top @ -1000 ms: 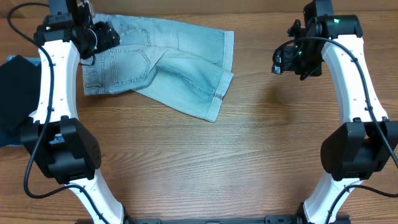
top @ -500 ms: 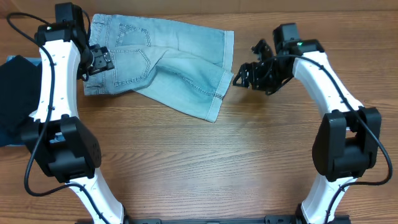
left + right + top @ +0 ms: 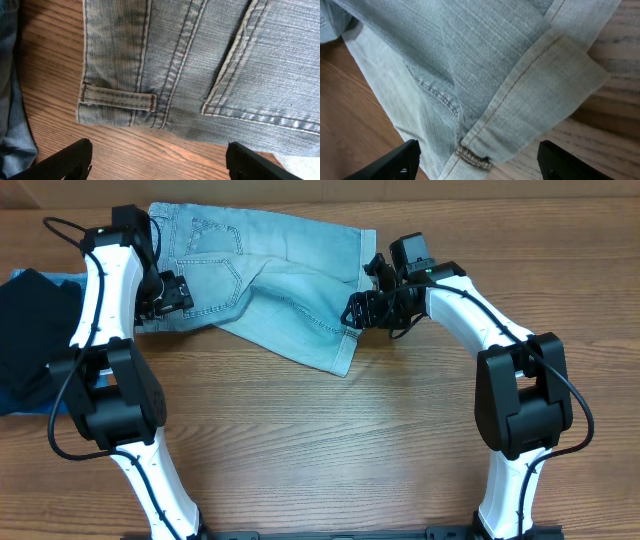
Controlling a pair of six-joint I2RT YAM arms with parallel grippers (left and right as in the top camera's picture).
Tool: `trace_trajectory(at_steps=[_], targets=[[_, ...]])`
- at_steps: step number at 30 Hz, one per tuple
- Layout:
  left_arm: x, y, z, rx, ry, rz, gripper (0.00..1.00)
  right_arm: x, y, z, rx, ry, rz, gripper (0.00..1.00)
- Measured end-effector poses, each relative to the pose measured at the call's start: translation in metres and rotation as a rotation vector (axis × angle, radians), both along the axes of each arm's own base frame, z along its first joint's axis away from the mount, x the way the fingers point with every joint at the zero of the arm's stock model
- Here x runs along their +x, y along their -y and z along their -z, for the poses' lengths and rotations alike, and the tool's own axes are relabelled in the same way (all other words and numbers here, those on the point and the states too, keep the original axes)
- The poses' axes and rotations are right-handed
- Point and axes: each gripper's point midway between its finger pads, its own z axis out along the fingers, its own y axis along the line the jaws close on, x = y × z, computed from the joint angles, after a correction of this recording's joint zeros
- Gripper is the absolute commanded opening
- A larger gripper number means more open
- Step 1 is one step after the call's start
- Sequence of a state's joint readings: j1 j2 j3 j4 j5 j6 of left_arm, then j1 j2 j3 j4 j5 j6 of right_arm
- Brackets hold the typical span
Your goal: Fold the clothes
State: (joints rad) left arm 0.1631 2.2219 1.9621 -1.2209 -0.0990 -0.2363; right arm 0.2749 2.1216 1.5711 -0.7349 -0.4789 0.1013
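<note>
The pale light-blue denim shorts (image 3: 270,280) lie spread at the back of the table, waistband to the left, cuffed legs to the right, the near leg angled toward the front. My left gripper (image 3: 160,295) is open and empty over the waistband corner with its belt loop (image 3: 117,97). My right gripper (image 3: 362,310) is open and empty over the cuffed hem (image 3: 540,100) of the near leg, its fingers astride the hem's side seam (image 3: 472,155).
A black garment (image 3: 30,330) lies on darker blue denim (image 3: 25,277) at the left edge of the wooden table (image 3: 330,440). A strip of that blue denim shows in the left wrist view (image 3: 10,100).
My right arm has swung left and down from the far right to the near leg's cuff. My left gripper has come down from the back to the waistband's near corner.
</note>
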Motion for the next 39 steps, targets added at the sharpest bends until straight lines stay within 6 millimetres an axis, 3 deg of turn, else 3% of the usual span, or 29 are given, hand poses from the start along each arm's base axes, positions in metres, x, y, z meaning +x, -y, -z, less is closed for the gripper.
trace_trajectory(at_steps=[5, 7, 8, 9, 10, 14, 15, 17, 19, 20, 22, 24, 26, 29, 31, 34, 39], targets=[[-0.003, 0.0, 0.0, -0.002, -0.013, 0.0, 0.88, 0.009, -0.001, -0.001, 0.001, 0.039, 0.007, 0.79], [-0.003, 0.0, 0.0, -0.002, -0.014, 0.0, 0.88, 0.008, 0.0, 0.01, -0.005, 0.019, 0.007, 0.7], [-0.003, 0.0, 0.0, -0.002, -0.014, 0.0, 0.88, 0.011, -0.001, 0.012, -0.004, 0.027, 0.007, 0.5], [-0.004, 0.0, 0.0, -0.002, -0.014, 0.0, 0.88, 0.012, -0.001, 0.012, -0.002, 0.032, 0.009, 0.2], [-0.004, 0.001, 0.0, -0.002, -0.015, 0.0, 0.88, 0.015, -0.002, 0.012, 0.0, 0.043, 0.009, 0.04], [-0.007, 0.001, 0.001, -0.004, -0.029, 0.0, 0.86, 0.013, 0.0, 0.012, -0.003, 0.029, 0.016, 0.04], [-0.008, 0.001, 0.001, -0.005, -0.032, 0.0, 0.85, 0.005, 0.009, 0.016, -0.027, -0.02, 0.026, 0.04], [-0.012, 0.002, 0.001, -0.008, -0.049, 0.001, 0.85, 0.008, 0.037, 0.008, -0.061, -0.063, 0.073, 0.04], [-0.013, 0.001, 0.001, -0.006, -0.053, 0.0, 0.86, 0.026, 0.069, -0.017, -0.068, -0.035, 0.125, 0.04], [-0.013, 0.002, 0.001, -0.006, -0.055, 0.0, 0.86, 0.041, 0.098, -0.045, -0.073, 0.019, 0.173, 0.04], [-0.013, 0.002, 0.001, -0.006, -0.055, 0.0, 0.86, 0.048, 0.124, -0.079, -0.088, 0.084, 0.202, 0.04], [-0.015, 0.002, 0.001, -0.008, -0.062, 0.0, 0.86, 0.047, 0.126, -0.094, -0.098, 0.116, 0.19, 0.04], [-0.02, 0.005, 0.001, -0.025, -0.082, 0.001, 0.87, 0.042, 0.12, -0.095, -0.105, 0.112, 0.161, 0.04], [-0.026, 0.035, 0.001, -0.193, -0.096, 0.01, 0.87, 0.039, 0.116, -0.093, -0.116, 0.11, 0.133, 0.04], [-0.021, 0.061, -0.002, -0.319, -0.074, 0.029, 0.86, 0.038, 0.116, -0.093, -0.119, 0.109, 0.128, 0.04], [-0.009, 0.082, -0.004, -0.376, -0.027, 0.066, 0.84, 0.036, 0.116, -0.092, -0.12, 0.102, 0.126, 0.04], [-0.013, 0.09, 0.019, -0.384, -0.04, 0.078, 0.84, 0.029, 0.118, -0.089, -0.134, 0.072, 0.127, 0.04]])
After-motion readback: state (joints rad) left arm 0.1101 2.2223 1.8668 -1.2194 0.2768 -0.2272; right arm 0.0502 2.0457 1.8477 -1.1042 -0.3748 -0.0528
